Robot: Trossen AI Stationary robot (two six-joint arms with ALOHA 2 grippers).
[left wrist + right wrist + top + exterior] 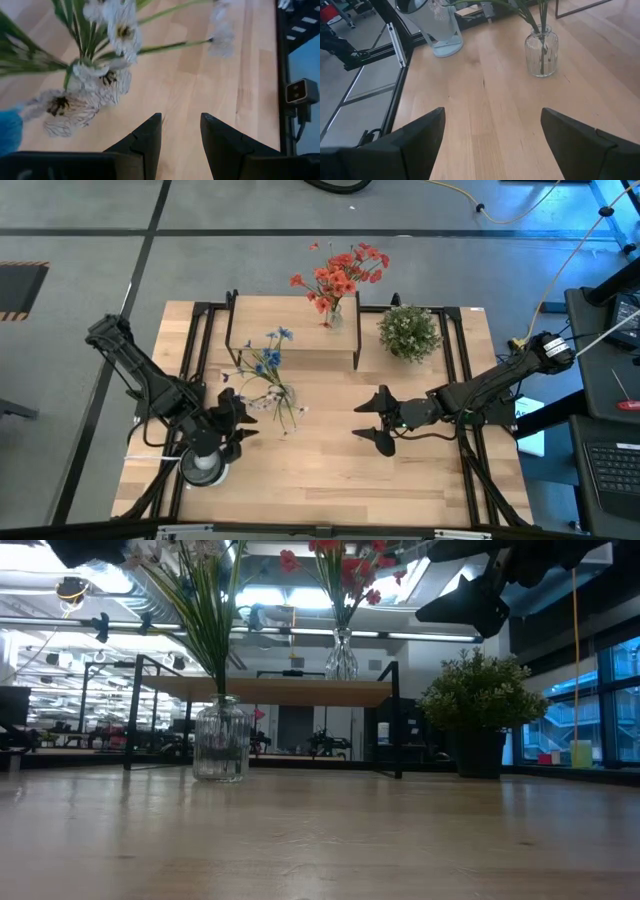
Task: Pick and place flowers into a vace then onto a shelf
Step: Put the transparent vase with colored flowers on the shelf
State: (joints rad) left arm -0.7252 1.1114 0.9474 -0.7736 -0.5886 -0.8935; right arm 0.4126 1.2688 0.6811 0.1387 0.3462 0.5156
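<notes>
Pale wood bench holds a ribbed clear glass vase of thin-stemmed blue and white flowers in front of the black-legged shelf, left claw partly parted and empty beside them, right claw wide open, while only the high and low views show the second vase up there.
</notes>
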